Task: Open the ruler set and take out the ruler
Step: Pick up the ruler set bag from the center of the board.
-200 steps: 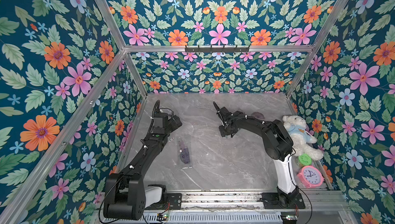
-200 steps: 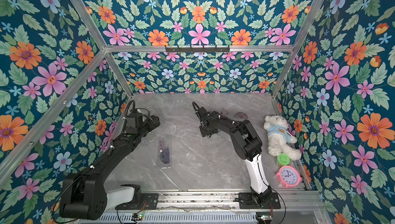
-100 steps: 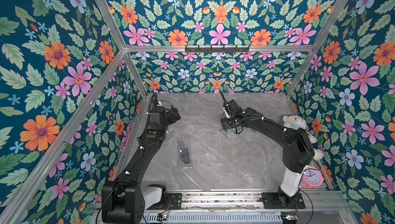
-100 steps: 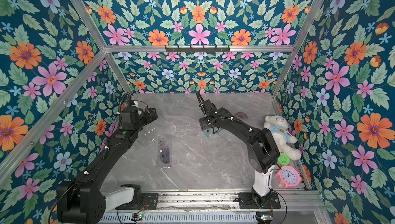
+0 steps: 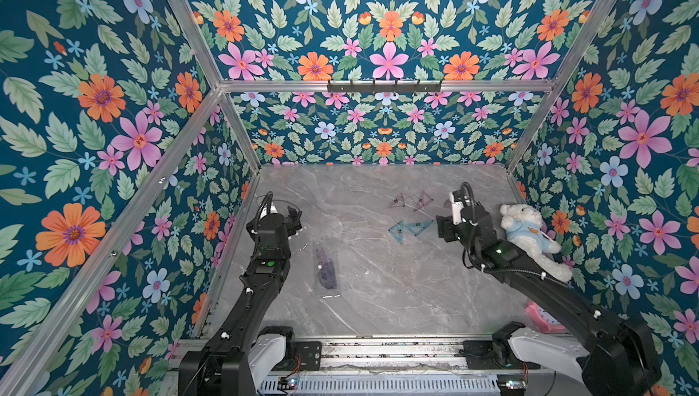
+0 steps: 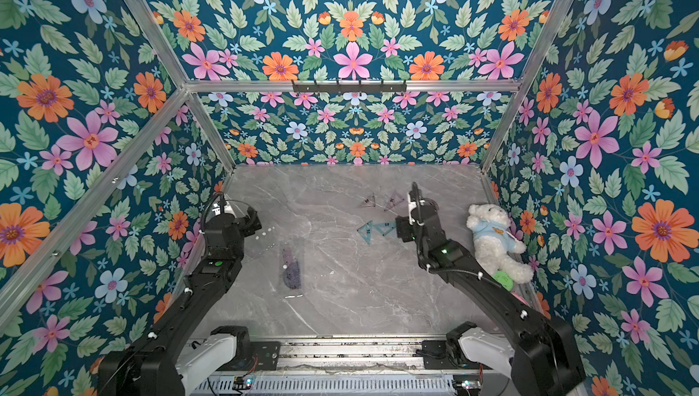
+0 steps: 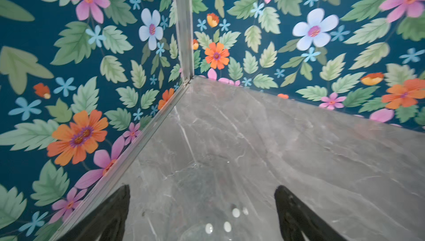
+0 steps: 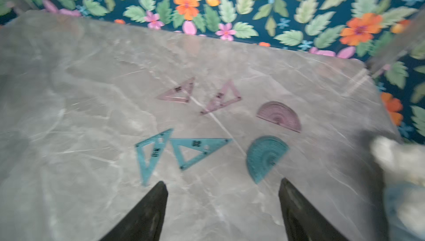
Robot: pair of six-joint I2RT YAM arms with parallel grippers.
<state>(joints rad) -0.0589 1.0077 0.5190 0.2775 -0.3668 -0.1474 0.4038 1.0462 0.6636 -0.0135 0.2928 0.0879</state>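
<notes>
Clear ruler set pouch lies flat, long axis front-to-back, just right of the nearer left arm and base-ward of the wide, empty left gripper. The right gripper, parted and empty, faces teal set squares.

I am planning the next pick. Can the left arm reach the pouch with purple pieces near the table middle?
Probably yes. The pouch lies flat on bare table close beside the left arm, with nothing on it, and the left gripper stands wide open.
</notes>
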